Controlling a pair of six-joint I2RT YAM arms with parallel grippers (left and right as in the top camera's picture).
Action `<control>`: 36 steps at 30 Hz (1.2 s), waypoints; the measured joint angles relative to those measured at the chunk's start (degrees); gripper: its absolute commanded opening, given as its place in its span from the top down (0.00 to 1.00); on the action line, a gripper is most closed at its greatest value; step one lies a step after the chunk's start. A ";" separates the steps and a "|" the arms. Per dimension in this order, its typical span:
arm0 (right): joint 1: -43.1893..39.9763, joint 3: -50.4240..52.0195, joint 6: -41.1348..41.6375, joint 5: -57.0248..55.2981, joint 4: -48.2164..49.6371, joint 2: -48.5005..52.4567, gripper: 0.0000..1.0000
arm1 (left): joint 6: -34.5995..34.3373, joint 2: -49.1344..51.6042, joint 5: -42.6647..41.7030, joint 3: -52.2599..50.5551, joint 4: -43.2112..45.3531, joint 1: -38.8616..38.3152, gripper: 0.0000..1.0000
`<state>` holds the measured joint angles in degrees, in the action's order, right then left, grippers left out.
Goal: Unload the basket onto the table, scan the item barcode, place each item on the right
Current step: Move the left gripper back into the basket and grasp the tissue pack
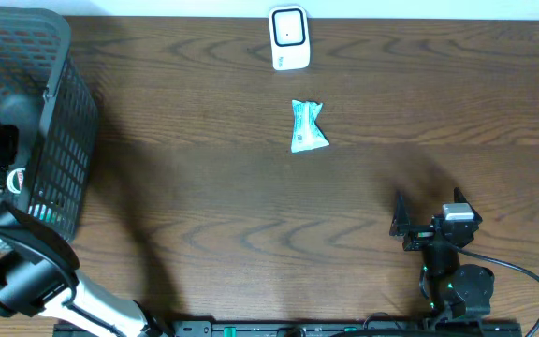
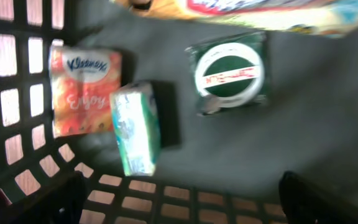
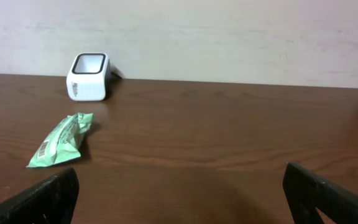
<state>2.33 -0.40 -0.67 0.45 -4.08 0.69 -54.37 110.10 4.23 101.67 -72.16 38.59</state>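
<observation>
The white barcode scanner [image 1: 289, 38] stands at the table's far edge, also in the right wrist view [image 3: 89, 76]. A light green snack packet [image 1: 308, 126] lies flat on the table in front of it [image 3: 61, 140]. My left gripper [image 2: 182, 202] is open inside the black basket [image 1: 64, 140], above its floor. Below it lie a green-and-white packet [image 2: 135, 127], an orange Kleenex pack [image 2: 82, 90] and a dark green round-labelled pack [image 2: 232, 73]. My right gripper [image 3: 179, 193] is open and empty near the front right of the table [image 1: 429, 225], facing the scanner.
A large colourful package [image 2: 260, 12] lies across the top of the basket's inside. The basket's lattice wall [image 2: 166, 199] runs right under my left fingers. Brown wooden table [image 1: 204, 206] stretches between the basket and the right arm.
</observation>
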 measured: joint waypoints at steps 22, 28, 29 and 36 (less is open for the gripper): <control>0.00 0.00 0.00 -0.02 0.00 0.00 0.01 | -6.29 2.84 0.46 -16.13 14.84 0.00 0.02; 0.00 0.00 0.00 -0.02 0.00 0.00 0.01 | -7.15 2.34 -0.04 -18.34 18.60 -0.09 0.33; 0.00 0.00 0.00 -0.02 0.02 0.00 0.01 | -6.95 2.34 -0.07 -18.34 18.71 -0.13 0.41; 0.00 0.00 0.00 -0.02 0.00 0.00 0.01 | -7.10 2.36 0.22 -19.34 18.21 0.00 0.92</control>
<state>2.33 -0.40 -0.67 0.43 -4.08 0.69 -61.47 112.46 4.45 82.32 -53.95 38.59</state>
